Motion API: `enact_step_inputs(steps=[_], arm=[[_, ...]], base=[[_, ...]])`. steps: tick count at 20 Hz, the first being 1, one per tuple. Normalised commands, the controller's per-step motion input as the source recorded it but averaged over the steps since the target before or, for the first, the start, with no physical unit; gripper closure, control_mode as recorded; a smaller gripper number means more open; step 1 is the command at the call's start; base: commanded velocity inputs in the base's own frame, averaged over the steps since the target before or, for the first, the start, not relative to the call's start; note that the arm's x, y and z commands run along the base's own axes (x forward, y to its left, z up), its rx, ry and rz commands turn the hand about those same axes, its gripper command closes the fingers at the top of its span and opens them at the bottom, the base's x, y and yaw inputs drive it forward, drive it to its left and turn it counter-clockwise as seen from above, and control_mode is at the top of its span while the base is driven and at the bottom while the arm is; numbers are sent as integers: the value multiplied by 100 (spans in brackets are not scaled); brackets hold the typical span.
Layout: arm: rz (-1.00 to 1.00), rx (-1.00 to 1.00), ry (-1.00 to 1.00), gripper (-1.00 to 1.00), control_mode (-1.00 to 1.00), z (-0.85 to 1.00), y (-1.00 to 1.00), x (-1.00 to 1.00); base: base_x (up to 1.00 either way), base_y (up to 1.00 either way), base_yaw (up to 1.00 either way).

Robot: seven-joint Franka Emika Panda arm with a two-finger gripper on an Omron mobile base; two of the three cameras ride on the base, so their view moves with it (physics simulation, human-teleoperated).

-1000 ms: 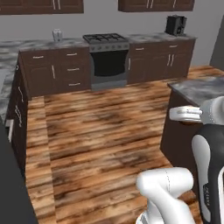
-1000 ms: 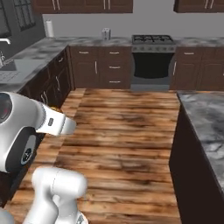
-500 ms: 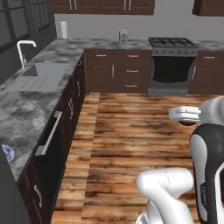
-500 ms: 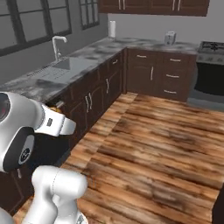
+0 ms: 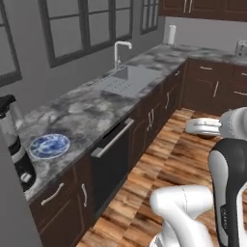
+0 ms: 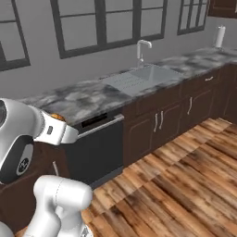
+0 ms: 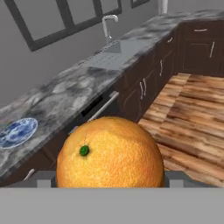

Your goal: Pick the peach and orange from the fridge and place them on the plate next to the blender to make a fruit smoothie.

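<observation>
The orange [image 7: 110,153] is carried between the fingers of the hand [image 7: 109,179], which is pressed in on it from both sides; in the hand view the fruit sits directly in front of the camera, its green stem scar turned toward the upper left. In the right base view a sliver of the orange [image 6: 57,117] is seen at the end of the arm, held over the floor and short of the bench [image 6: 92,99]. The relation that matters for the coming move is judged to be the offset to the plate [image 7: 17,131]: it lies forward and to the left of the hand, well apart from the held fruit, flat on the bench [image 5: 87,113]. In the left base view the plate [image 5: 49,145] is seen bare, just beside the blender [image 5: 14,144], which stands on its far side from the sink [image 5: 126,79]. The orange is round, so no long axis has to be aligned; a leftward and forward carry over the bench edge is judged to be needed before release. The peach cannot be made out.
</observation>
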Motion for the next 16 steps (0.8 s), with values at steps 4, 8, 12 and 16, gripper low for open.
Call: enact_step_inputs(steps=[4, 8, 12, 16], arm=[[0, 0, 0, 100, 100, 0, 0, 0], [0, 0, 0, 100, 100, 0, 0, 0], [0, 0, 0, 100, 100, 0, 0, 0], [0, 0, 0, 100, 100, 0, 0, 0]], base=[[95, -30, 64], [53, -16, 75], [58, 13, 65], [80, 4, 59]])
